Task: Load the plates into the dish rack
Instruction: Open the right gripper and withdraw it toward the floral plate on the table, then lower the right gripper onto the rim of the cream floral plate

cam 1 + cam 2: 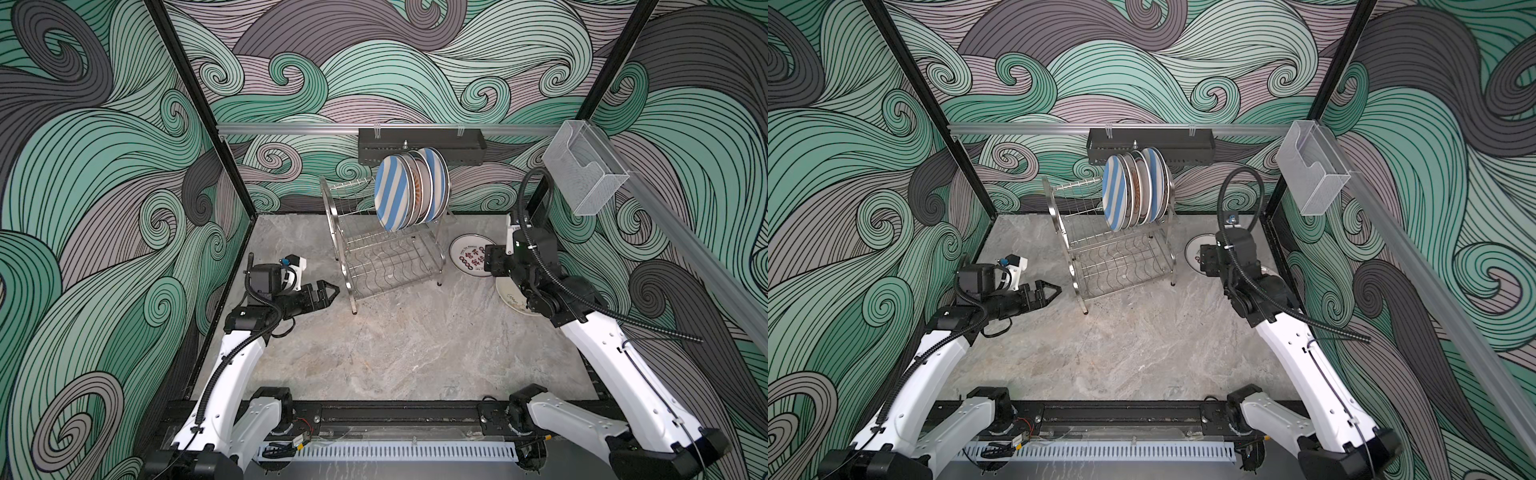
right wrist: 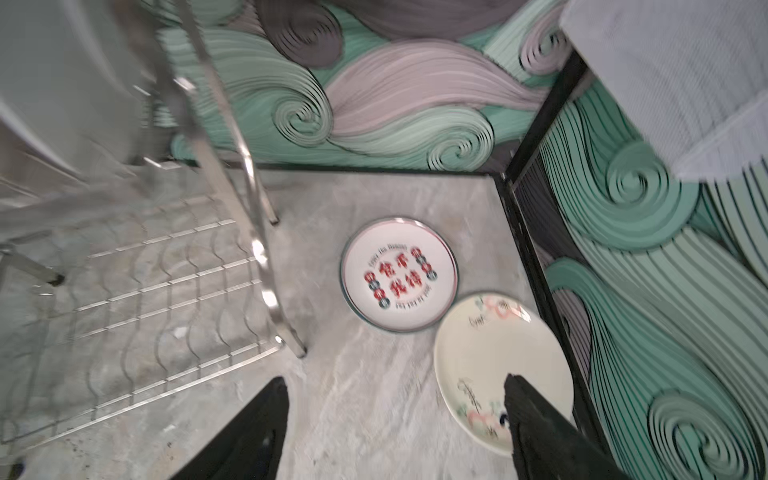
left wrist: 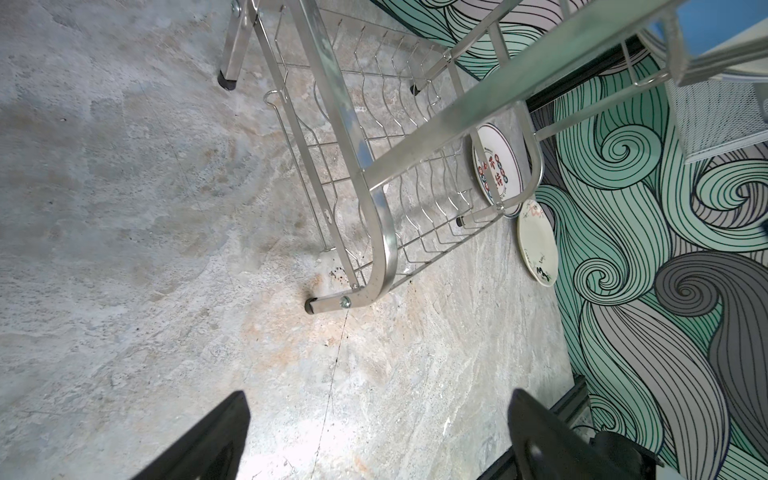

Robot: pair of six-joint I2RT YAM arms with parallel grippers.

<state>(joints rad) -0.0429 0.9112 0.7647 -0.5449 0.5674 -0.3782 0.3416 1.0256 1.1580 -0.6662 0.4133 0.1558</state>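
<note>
Lying flat on the table [image 1: 395, 353], two plates are left to be loaded: the red-character plate [image 2: 399, 274] and, just beside it and nearer the side wall, the cream plate [image 2: 478, 353]. Whether their rims touch or overlap cannot be made out. Both are judged stiff, glazed and slick, fairly heavy for a pinch, and breakable if dropped. With no gap under them, a hold is best taken at the raised rim — one finger slid beneath the edge, perhaps once the plate is nudged against something.

The racked plates [image 1: 411, 191] are seen standing on edge in the upper tier of the dish rack [image 1: 386, 266], crowded toward the end nearest the right arm, and the lower tier is bare. Above the cream plate the right gripper [image 2: 394, 380] is held with jaws spread wide, nothing between them. The left gripper [image 3: 378, 395] is parked near the rack's front foot — likewise spread and empty.
</note>
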